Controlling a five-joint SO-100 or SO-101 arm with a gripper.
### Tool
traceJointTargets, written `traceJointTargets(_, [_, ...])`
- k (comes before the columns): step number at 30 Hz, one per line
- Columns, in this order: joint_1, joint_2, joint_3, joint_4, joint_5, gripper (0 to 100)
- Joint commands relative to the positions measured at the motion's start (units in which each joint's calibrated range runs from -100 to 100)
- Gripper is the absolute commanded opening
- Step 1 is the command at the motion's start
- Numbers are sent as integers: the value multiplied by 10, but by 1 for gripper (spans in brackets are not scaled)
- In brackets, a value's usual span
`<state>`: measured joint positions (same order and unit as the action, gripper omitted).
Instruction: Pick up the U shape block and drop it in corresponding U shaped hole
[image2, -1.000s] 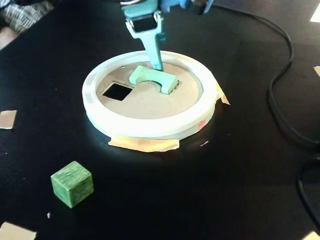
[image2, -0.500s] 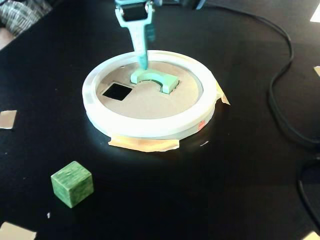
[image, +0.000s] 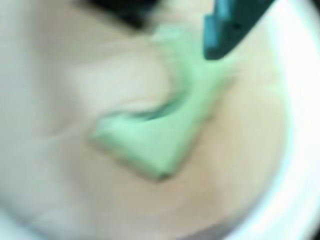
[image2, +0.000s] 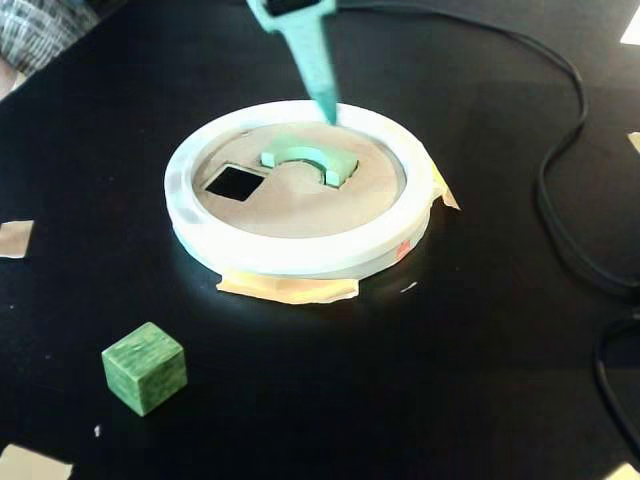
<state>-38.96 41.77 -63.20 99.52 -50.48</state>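
On the white ring's (image2: 300, 255) brown board, a green U block (image2: 305, 157) lies near the square hole (image2: 235, 182), free of the hand (image2: 328, 112).
It looks light, stiff and smooth, probably painted wood; pinching across one arm should hold best. One U block, one ring, one square hole, one green cube (image2: 144, 367) on the surface (image2: 480, 350). Whether the hand is open, I cannot tell.

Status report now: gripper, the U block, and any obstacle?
Gripper above the disc's far rim, open or shut unclear, holding nothing. Green U block lying on the board inside the white ring, not dropped through. Nothing blocking it; green cube apart on table.
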Motion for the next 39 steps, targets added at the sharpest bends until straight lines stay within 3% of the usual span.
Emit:
traceJointTargets(1, [65, -74, -51, 5, 198, 99])
traceJointTargets(5, [142, -128, -41, 5, 344, 99])
traceJointTargets(10, [292, -189, -40, 5, 472, 99])
traceJointTargets(14, [348, -218, -12, 5, 496, 99])
traceJointTargets(19, [420, -390, 147, 5, 497, 99])
traceJointTargets(23, [463, -600, 376, 5, 498, 100])
traceJointTargets(31, [447, -913, 811, -2, 517, 100])
traceJointTargets(39, [447, -1161, 1180, -252, 517, 100])
